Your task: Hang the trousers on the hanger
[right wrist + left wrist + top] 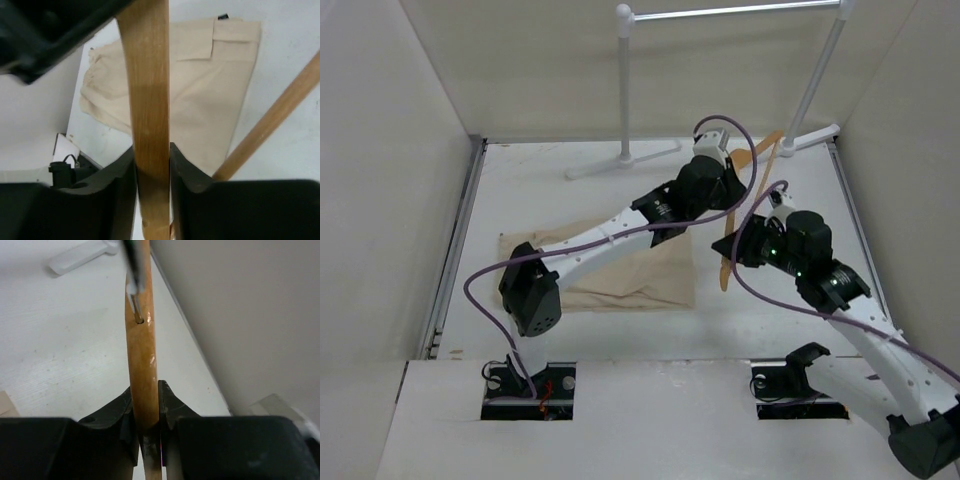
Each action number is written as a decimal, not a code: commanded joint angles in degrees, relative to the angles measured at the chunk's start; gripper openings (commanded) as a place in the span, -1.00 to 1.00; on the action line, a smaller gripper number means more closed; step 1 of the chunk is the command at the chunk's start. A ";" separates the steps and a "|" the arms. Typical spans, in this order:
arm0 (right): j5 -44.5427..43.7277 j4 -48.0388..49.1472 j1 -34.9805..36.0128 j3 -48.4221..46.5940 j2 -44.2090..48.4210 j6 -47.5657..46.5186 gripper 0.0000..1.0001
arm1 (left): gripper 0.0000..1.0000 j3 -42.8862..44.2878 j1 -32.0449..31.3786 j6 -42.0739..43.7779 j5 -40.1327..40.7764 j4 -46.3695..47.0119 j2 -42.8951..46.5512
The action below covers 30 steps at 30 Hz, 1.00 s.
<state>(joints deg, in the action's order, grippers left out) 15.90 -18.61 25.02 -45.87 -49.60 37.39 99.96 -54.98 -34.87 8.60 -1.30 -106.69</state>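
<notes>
The beige trousers (640,275) lie folded flat on the table's left half; my left arm stretches across above them. The light-wood hanger (723,268) is held up over the table to their right, gripped by my left gripper. My left gripper (732,158) is shut on the hanger's top near its thin metal hook (133,295); in the left wrist view the wood (141,355) runs between the jaws of the gripper (145,390). My right gripper (757,222) is opening, with one hanger arm (150,90) between its jaws. Behind it lie the trousers (210,80) and the crossbar (270,125).
A white garment rail (720,12) stands at the back, its post (625,90) and foot (620,160) on the table behind my left gripper. Beige walls close in on the left, back and right. Purple cables loop off both arms.
</notes>
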 commanded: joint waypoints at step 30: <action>-6.05 27.66 1.92 6.59 -29.56 7.09 -0.27 | -0.97 -50.92 -1.49 -22.87 14.78 31.36 12.74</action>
<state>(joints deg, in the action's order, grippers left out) 11.20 2.00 25.08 -37.34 -75.09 44.82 49.91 -55.92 -56.71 21.47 25.47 -96.68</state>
